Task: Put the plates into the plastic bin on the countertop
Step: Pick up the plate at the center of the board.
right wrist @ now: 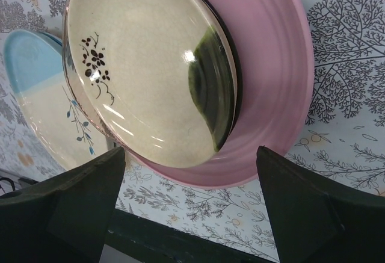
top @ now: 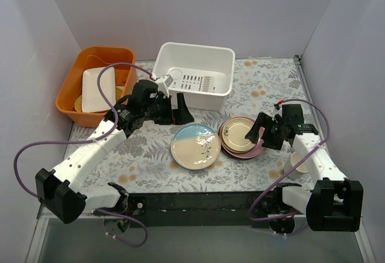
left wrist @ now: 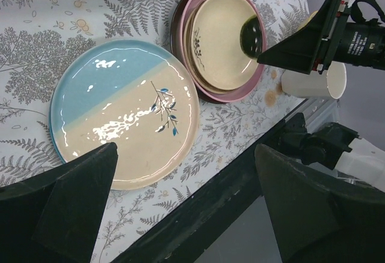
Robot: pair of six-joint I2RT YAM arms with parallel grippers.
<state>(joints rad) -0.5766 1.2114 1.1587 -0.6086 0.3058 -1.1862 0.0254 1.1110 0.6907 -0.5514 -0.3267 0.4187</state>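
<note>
A cream-and-blue plate with a sprig [top: 195,147] lies flat on the countertop [top: 150,157], in front of the white plastic bin [top: 194,75]. To its right is a stack of plates [top: 240,136]: a tan plate with a dark flower and a green patch [right wrist: 144,64] on top, a pink plate [right wrist: 271,76] under it and a maroon rim [left wrist: 178,31] below. My left gripper [top: 181,114] is open and empty between the bin and the cream-and-blue plate [left wrist: 120,118]. My right gripper [top: 261,133] is open and empty over the stack's right side.
An orange tub [top: 95,85] at the back left holds a rectangular white dish [top: 98,88]. A white mug [top: 299,162] stands at the right, near the right arm. Grey walls close in the left, back and right. The black front edge [left wrist: 240,179] runs along the near side.
</note>
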